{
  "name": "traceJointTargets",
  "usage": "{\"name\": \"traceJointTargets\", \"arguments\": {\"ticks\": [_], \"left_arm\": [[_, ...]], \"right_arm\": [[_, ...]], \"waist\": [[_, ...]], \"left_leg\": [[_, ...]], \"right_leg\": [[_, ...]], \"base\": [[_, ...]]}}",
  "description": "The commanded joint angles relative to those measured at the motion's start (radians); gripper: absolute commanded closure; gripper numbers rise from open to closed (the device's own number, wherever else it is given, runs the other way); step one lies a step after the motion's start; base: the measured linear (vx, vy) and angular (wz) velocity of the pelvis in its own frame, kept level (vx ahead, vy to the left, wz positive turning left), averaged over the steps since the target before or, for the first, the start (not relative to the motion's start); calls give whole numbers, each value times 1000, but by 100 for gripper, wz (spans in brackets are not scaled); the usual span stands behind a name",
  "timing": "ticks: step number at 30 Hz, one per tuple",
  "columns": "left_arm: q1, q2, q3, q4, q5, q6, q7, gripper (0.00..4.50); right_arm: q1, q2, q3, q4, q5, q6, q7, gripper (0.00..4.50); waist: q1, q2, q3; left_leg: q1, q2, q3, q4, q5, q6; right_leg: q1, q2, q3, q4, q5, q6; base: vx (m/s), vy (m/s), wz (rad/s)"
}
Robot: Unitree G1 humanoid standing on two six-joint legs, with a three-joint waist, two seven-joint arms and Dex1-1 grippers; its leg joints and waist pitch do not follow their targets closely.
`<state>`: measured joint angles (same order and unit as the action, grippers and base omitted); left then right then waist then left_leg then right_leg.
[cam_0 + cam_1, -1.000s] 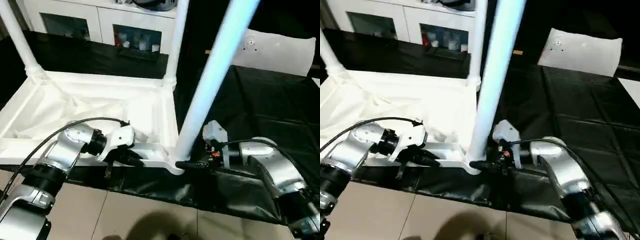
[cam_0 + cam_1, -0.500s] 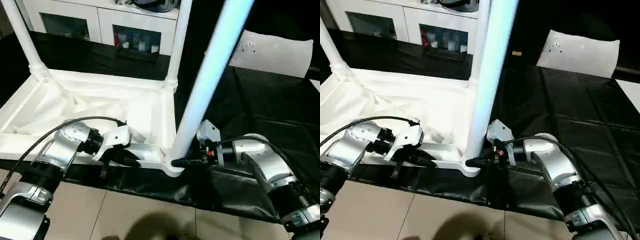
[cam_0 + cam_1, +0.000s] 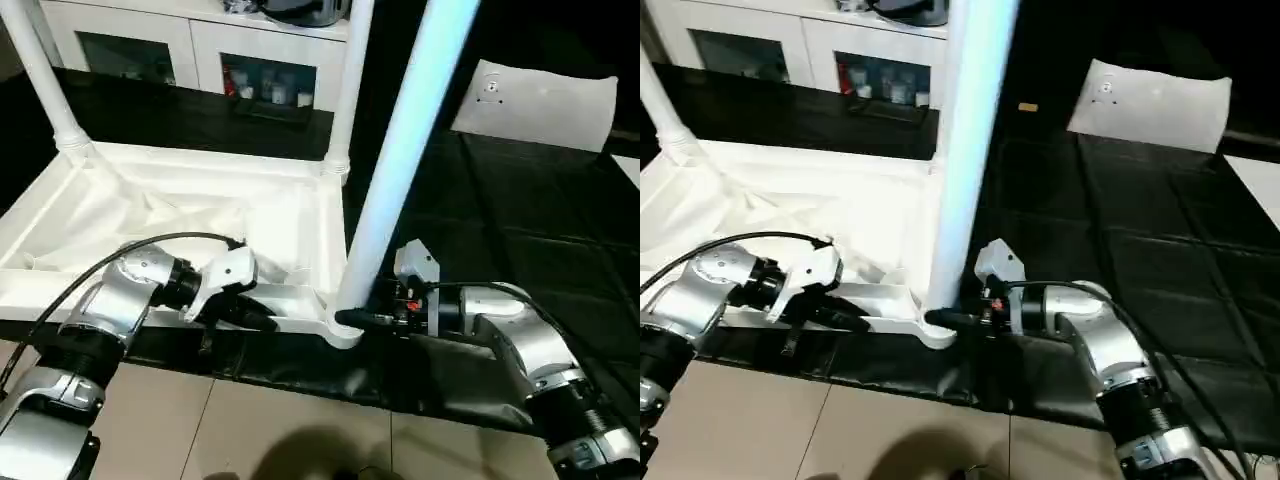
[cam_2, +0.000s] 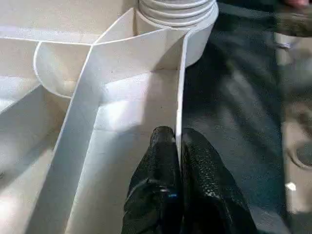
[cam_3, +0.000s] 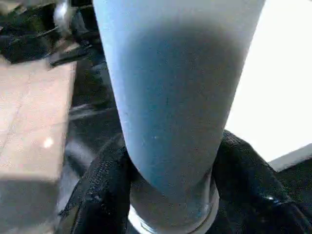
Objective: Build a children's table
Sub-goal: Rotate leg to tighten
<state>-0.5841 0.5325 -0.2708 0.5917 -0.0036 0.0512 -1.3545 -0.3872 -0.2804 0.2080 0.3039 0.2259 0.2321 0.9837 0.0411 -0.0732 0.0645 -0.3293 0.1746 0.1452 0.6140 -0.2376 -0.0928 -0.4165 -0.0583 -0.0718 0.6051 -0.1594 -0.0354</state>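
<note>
At table rim (image 4: 178, 122), left claw (image 4: 178, 141) (pinching)

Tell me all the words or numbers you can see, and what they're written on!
No words or numbers can be read here.
The table top and the leg are plain white.
The flat white panel has a small round fitting but no writing.
The things behind the cabinet's glass doors may carry labels, but they are too small and blurred to read.
</note>
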Motion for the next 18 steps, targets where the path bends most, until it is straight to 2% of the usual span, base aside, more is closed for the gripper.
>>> {"name": "traceJointTargets", "arguments": {"ticks": [1, 2, 4, 7, 9, 10, 12, 13, 14, 16, 18], "left_arm": [[-25, -45, 65, -18, -32, 35, 138, 450], [-34, -82, 95, -27, -41, 83, 208, 450], [-39, -107, 109, -36, -39, 110, 255, 450], [-45, -157, 119, -60, -21, 162, 352, 450], [-49, -187, 123, -71, -12, 196, 417, 450], [-52, -233, 122, -87, -9, 239, 482, 450], [-58, -288, 129, -97, -4, 275, 557, 450], [-59, -302, 128, -100, 3, 283, 575, 450], [-59, -304, 128, -100, 4, 283, 577, 450], [-54, -316, 98, -102, 34, 268, 577, 450], [-49, -313, 90, -108, 39, 272, 568, 450]], "right_arm": [[2, 45, 45, 35, -14, 23, -50, 246], [-19, 99, 17, 87, -44, 45, -187, 246], [-33, 137, -4, 117, -52, 58, -264, 246], [-63, 213, -45, 173, -53, 74, -401, 247], [-84, 257, -71, 209, -61, 83, -485, 247], [-119, 306, -99, 260, -71, 87, -588, 247], [-157, 353, -121, 307, -79, 82, -676, 247], [-169, 366, -129, 320, -81, 84, -699, 247], [-171, 368, -130, 320, -80, 84, -701, 247], [-181, 392, -139, 315, -72, 46, -694, 247], [-178, 393, -136, 308, -79, 31, -685, 247]], "waist": [[0, 13, -41], [-7, 12, -43], [-20, 13, -46], [-28, 18, -45], [-33, 20, -46], [-33, 21, -50], [-34, 22, -51], [-29, 21, -55], [-28, 22, -55], [-22, 20, -58], [-18, 19, -60]], "left_leg": [[-12, 40, -13, -90, -228, 16], [-15, 40, -18, -92, -232, 13], [-19, 42, -19, -96, -208, 7], [-11, 45, -13, -97, -212, 16], [-15, 45, -13, -97, -197, 15], [-13, 47, -9, -96, -174, 17], [-12, 43, -5, -94, -151, 14], [-11, 42, -2, -91, -123, 21], [-12, 42, 0, -91, -109, 26], [-14, 40, 4, -89, -66, 57], [-16, 38, 5, -87, -43, 73]], "right_leg": [[42, -87, 42, -117, -681, -38], [49, -88, 37, -117, -679, -34], [54, -89, 37, -113, -622, -55], [47, -90, 47, -108, -552, -98], [49, -88, 49, -103, -515, -116], [49, -88, 55, -95, -452, -137], [51, -86, 56, -91, -412, -158], [55, -88, 58, -88, -378, -165], [55, -86, 59, -86, -354, -170], [59, -84, 60, -78, -261, -185], [63, -85, 61, -75, -237, -191]], "base": [[0, 0, 0], [0, 0, 0], [0, 0, 0], [0, 0, 0], [0, 0, 0], [0, 0, 0], [0, 0, 0], [0, 0, 0], [0, 0, 0], [0, 0, 0], [0, 0, 0]]}}
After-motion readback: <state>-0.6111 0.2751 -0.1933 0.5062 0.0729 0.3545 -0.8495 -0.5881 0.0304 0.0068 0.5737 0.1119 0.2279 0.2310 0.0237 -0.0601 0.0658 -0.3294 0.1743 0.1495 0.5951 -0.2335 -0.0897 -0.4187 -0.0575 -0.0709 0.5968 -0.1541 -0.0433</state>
